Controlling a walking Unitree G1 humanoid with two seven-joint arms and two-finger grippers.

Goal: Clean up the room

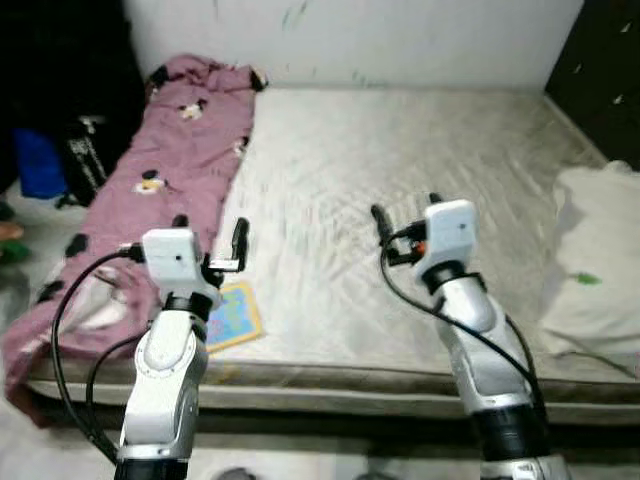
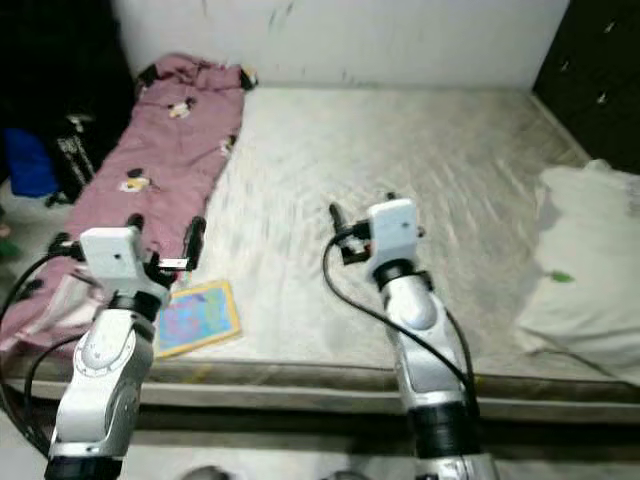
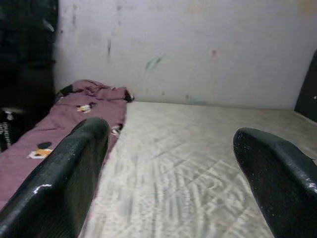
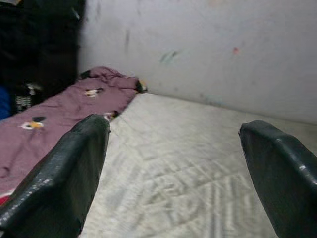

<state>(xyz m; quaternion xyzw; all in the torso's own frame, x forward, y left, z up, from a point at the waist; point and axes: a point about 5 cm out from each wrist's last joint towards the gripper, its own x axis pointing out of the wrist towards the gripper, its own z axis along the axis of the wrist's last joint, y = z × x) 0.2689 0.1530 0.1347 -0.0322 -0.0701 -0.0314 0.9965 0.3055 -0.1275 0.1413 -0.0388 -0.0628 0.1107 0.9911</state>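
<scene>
Little of the tidying looks done, judging by how things lie. Nearest, a colourful picture book (image 1: pixel 232 315) lies flat at the front edge of the mattress (image 1: pixel 400 170), lower than the left gripper (image 1: pixel 210 232). Out past that gripper's outer finger, a pink patterned blanket (image 1: pixel 170 150) runs in a rumpled strip along the mattress's left side, its near end spilling over the edge toward the floor. Well off to the outer side of the right gripper (image 1: pixel 405 213), a white pillow (image 1: pixel 590 260) sits crumpled at the mattress's right edge. Farther back, between and beyond both pairs of fingers, the mattress is bare up to the white wall (image 3: pixel 198 49). To the far left, dark objects and something blue stand beside the bed; they are too murky to name. So the book, blanket and pillow all seem left to deal with.

Both arms are raised forward over the front edge of the bed, elbows bent, wrists level, grippers aimed toward the wall. The left gripper's jaws stand wide apart and hold nothing; both wrist views show clear mattress between the fingers. The right gripper's jaws are likewise spread and empty. Neither gripper touches anything; the book is the closest thing to either, a short reach from the left one.
</scene>
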